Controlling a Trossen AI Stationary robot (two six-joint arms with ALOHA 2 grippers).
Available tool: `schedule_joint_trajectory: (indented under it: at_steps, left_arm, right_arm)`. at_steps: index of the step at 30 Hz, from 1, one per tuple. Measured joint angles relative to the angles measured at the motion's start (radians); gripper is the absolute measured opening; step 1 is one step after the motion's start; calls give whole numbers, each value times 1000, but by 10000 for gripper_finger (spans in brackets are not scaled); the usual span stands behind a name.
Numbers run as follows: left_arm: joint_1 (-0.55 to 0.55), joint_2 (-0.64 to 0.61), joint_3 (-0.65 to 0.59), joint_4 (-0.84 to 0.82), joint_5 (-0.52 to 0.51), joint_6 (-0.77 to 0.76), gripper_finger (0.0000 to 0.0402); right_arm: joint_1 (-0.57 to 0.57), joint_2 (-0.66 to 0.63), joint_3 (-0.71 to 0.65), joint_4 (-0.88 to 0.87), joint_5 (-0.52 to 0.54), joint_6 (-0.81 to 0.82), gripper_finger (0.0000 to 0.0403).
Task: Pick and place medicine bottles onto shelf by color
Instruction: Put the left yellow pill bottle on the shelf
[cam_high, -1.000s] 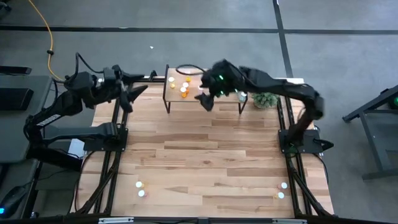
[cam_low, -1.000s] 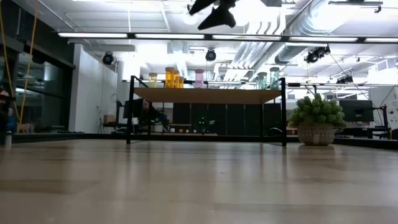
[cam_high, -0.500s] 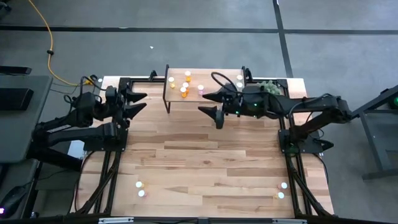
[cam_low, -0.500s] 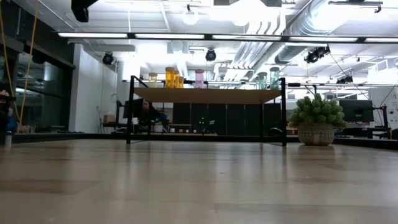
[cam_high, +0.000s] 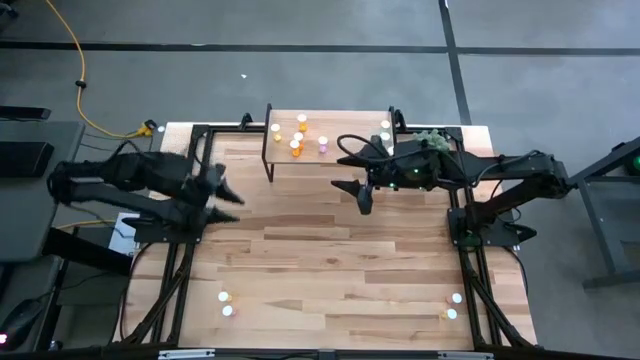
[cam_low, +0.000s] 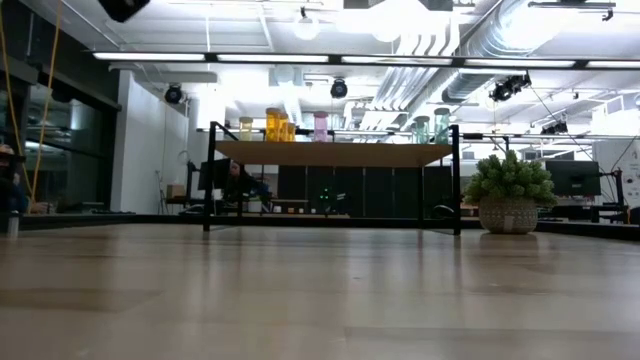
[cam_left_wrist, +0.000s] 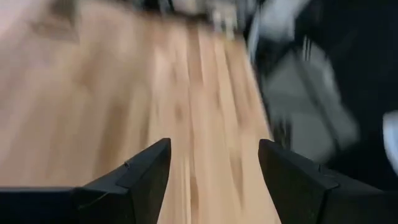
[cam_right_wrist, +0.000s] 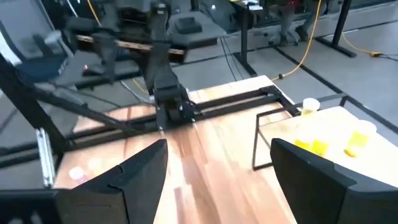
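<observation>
The shelf (cam_high: 330, 135) stood at the far edge of the table (cam_high: 330, 270), centre-ish: a small raised platform w/ a light wood top and thin black legs. From the low cam the shelf (cam_low: 335, 153) looked like a thin wood slab on black posts, well clear of the tabletop.

On top sat the medicine bottles (cam_high: 298, 138), tiny cylinders w/ white caps. Seen from overhead, most clustered toward the shelf's left end: a yellow one at the far-left corner, then a few orange/yellow ones close together, a pink one just right of them. Three pale teal ones (cam_high: 385, 131) sat apart at the right end. From table level the bottles (cam_low: 275, 124) stood upright in a row: yellow, orange, orange, then pink (cam_low: 320, 126), a gap, then the three teal ones (cam_low: 432, 126) near the right post. Exact count was hard to tell.

A fuzzy green plant (cam_low: 510, 190) in a pot stood on the table just right of the shelf.

The right gripper (cam_high: 358, 179) hung over the table just in front of the shelf's right half, fingers spread apart, nothing between them; its wrist cam showed the dark fingers (cam_right_wrist: 124, 180) wide and empty, w/ yellow bottles (cam_right_wrist: 357, 138) on the shelf corner ahead.

The left gripper (cam_high: 222, 186) was out over the table's left side, well apart from the shelf, fingers (cam_left_wrist: 140, 177) also parted, holding nothing, bare planks under them.

Four small bottles stood near the table's front corners.
</observation>
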Motion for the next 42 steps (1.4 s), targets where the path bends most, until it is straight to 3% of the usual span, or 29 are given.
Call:
schedule_joint_trajectory:
  at_steps: [7, 10, 14, 20, 25, 30, 42]
  left_arm:
    - [-347, 209, 106, -368, -58, -8, 232]
    - [-499, 271, 99, -385, -66, -6, 232]
    - [-667, 360, 99, -371, -187, 7, 232]
    - [-850, 504, 99, -341, -290, -56, 232]
    - [-925, 609, 99, -209, -279, -27, 232]
    - [-929, 694, 83, -193, -302, -8, 232]
    - [-930, 705, -40, -51, -269, 31, 232]
  right_arm:
    - [-1, 0, 0, -78, 0, -28, 275]
    - [-5, 0, 0, -102, 0, -19, 275]
    - [-5, 0, 0, -125, -1, 1, 275]
    - [-5, 0, 0, -132, -1, 27, 275]
    - [-5, 1, 0, -132, 0, 30, 275]
    - [-5, 1, 0, -131, 21, 32, 275]
    - [-5, 1, 0, -131, 29, 32, 275]
